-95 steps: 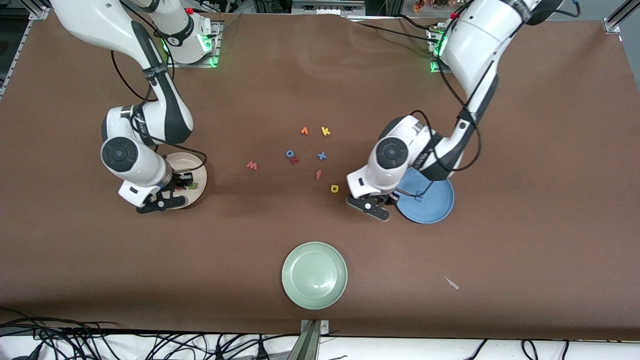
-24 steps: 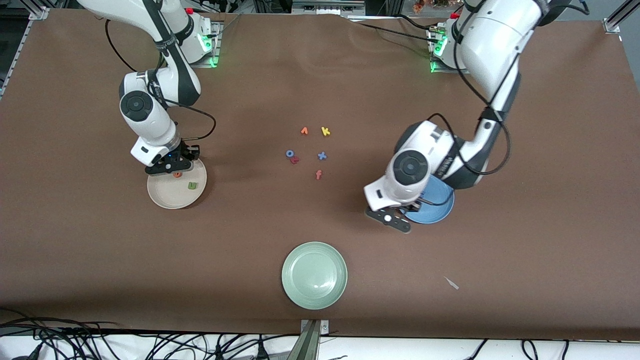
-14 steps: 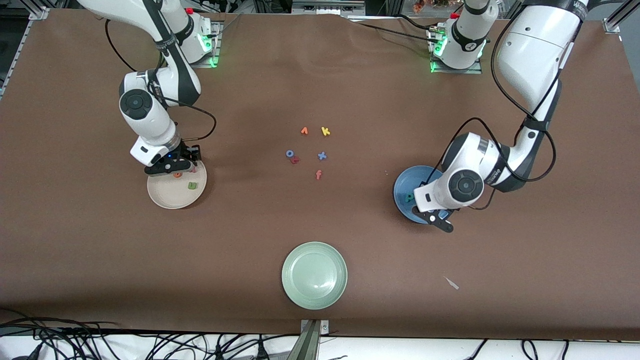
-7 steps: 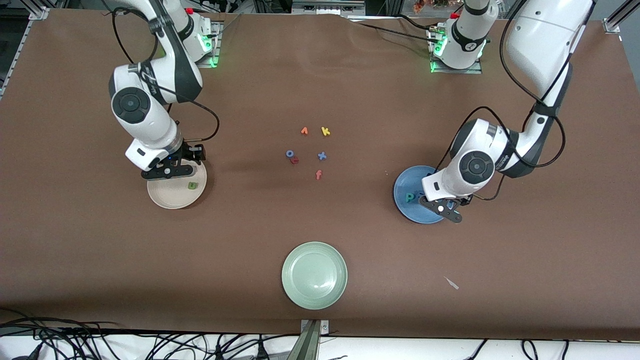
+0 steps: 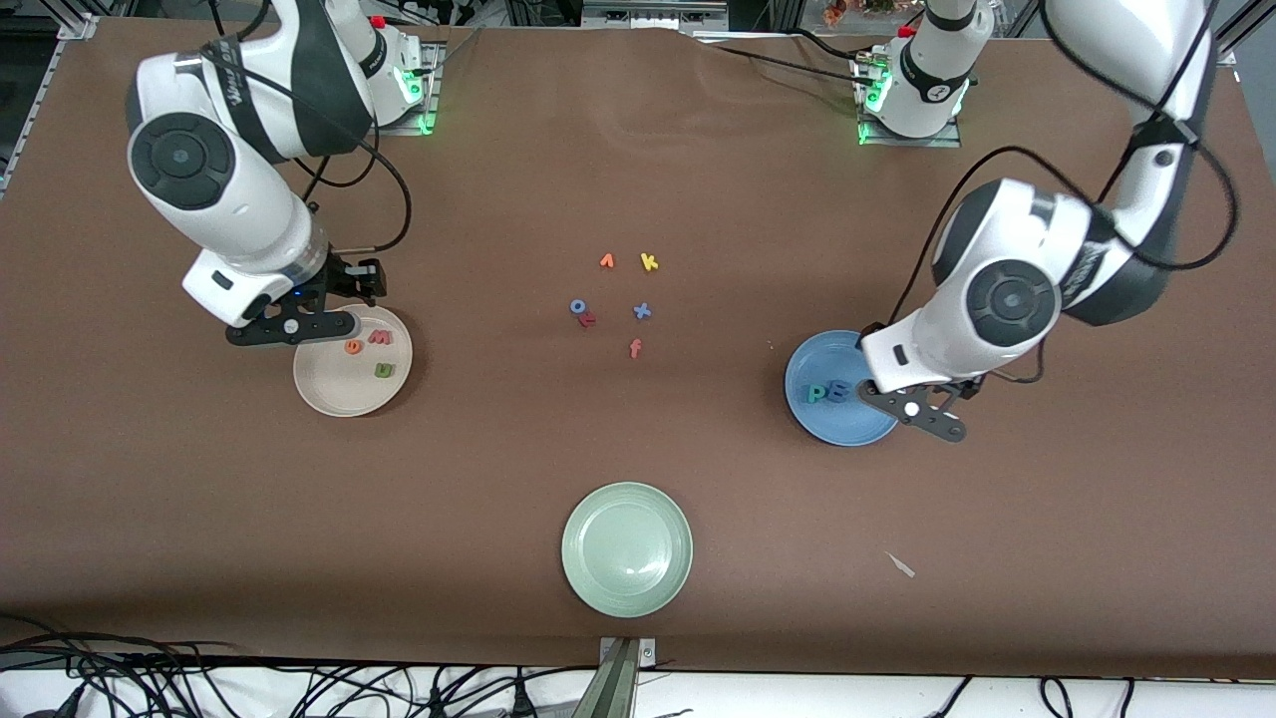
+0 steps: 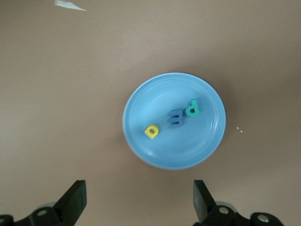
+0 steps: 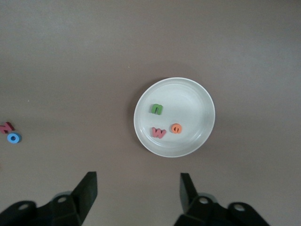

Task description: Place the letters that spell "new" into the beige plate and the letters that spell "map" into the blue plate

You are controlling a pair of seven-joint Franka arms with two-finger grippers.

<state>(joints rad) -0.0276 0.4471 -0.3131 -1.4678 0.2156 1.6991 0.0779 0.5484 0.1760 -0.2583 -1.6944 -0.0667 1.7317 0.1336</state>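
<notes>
Nearest the front camera we see the pale green plate (image 5: 627, 549), our landmark. Farther off than it, toward the left arm's end of the table, lies the blue plate (image 5: 809, 418), holding the teal p (image 5: 817, 393), the blue m (image 5: 838, 391) and the yellow a (image 6: 151, 131). The left gripper (image 6: 138, 205) hangs empty over that plate's edge, jaws spread wide, the letters lying clear of its fingers. The front view hides the a under the arm; only the left wrist view shows all three.

Toward the right arm's end, also farther than the green plate, sits the beige plate (image 5: 329, 389) with the green n (image 5: 384, 370), the orange e (image 5: 353, 347) and the pinkish-red w (image 5: 380, 337). The right gripper (image 7: 137, 195) hovers over its rim, empty, fingers well apart.

Farthest lie the spare letters (image 5: 618, 299); the right wrist view catches only two.
</notes>
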